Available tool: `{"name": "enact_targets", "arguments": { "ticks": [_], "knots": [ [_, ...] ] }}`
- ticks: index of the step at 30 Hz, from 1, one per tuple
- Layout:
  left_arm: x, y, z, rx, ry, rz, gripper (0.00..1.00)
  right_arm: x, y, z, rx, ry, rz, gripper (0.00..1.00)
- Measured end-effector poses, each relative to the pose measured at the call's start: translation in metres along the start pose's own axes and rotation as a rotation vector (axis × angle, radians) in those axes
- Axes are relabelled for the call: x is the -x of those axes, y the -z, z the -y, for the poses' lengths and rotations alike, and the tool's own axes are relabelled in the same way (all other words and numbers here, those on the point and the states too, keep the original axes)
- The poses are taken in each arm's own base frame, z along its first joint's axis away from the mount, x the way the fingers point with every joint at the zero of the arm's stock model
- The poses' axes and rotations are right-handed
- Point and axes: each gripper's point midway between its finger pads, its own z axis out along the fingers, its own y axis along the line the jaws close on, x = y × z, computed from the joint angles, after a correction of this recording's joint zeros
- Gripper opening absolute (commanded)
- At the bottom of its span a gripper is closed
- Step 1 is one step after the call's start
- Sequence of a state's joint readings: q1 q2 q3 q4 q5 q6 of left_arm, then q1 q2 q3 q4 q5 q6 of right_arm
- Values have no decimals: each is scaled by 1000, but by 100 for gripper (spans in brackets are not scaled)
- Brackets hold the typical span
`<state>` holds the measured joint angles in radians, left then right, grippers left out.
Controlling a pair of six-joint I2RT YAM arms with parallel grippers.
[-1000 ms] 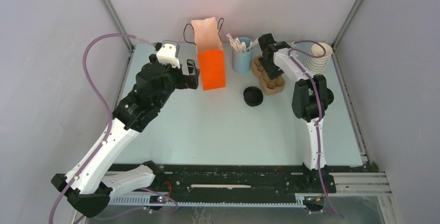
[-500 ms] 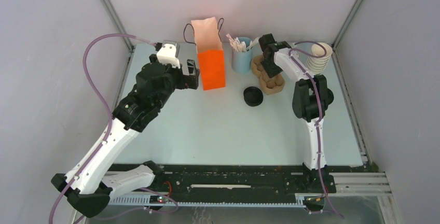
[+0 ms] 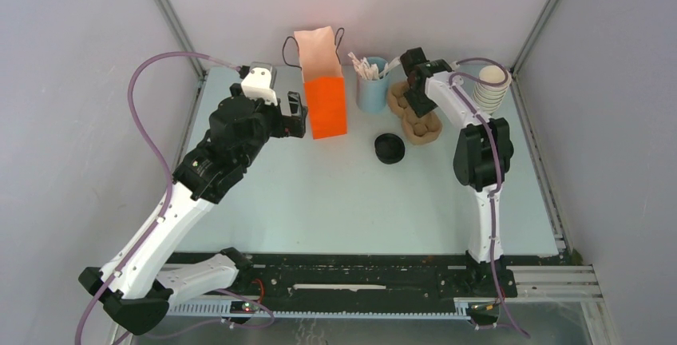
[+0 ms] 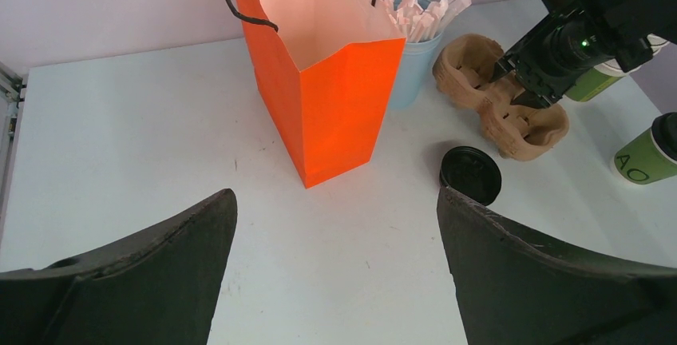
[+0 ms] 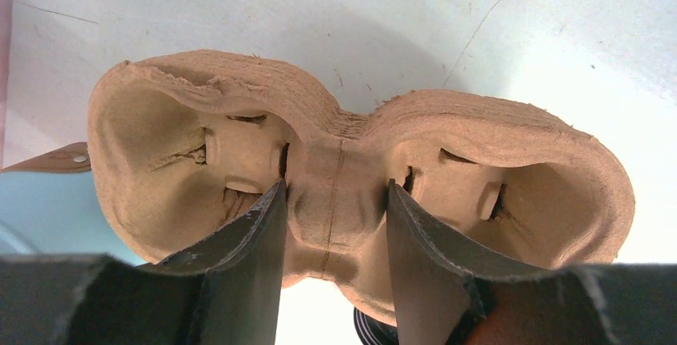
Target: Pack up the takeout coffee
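The takeout coffee, a green cup with a black lid, stands at the far right of the left wrist view; the top view does not show it. A brown pulp cup carrier lies at the back right. My right gripper is shut on the ridge between its two hollows, one finger in each. My left gripper hangs open and empty beside the orange paper bag, whose mouth is open.
A loose black lid lies in front of the carrier. A blue cup of paper sticks stands between bag and carrier. A stack of lidless cups is at the back right corner.
My right gripper's jaws have closed in on the carrier's middle ridge, and that arm has shifted slightly right. The left arm has not moved.
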<state>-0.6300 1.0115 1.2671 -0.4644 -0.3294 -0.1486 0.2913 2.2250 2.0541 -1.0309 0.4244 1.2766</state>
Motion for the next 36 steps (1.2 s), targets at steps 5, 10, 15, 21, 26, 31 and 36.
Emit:
{"name": "enact_targets", "arguments": {
  "ticks": [5,10,15,21,26,31,36],
  "knots": [
    [0,0,0,0,0,0,100,5,7,5,-7,35,12,18],
    [0,0,1,-4,0,-1,100,3,3,20,-42,112,23,8],
    [-1,0,2,-13,0,-2,100,1,-2,32,-55,131,-6,9],
    [-1,0,4,-22,0,-4,100,6,-5,46,-14,90,-59,9],
    [-2,0,7,-35,0,-8,100,11,4,58,39,29,-105,21],
    [-5,-5,11,-50,3,-18,100,14,6,46,80,6,-141,57],
    [-12,-15,10,-63,17,-49,100,10,14,40,113,82,-153,81]
  ]
}}
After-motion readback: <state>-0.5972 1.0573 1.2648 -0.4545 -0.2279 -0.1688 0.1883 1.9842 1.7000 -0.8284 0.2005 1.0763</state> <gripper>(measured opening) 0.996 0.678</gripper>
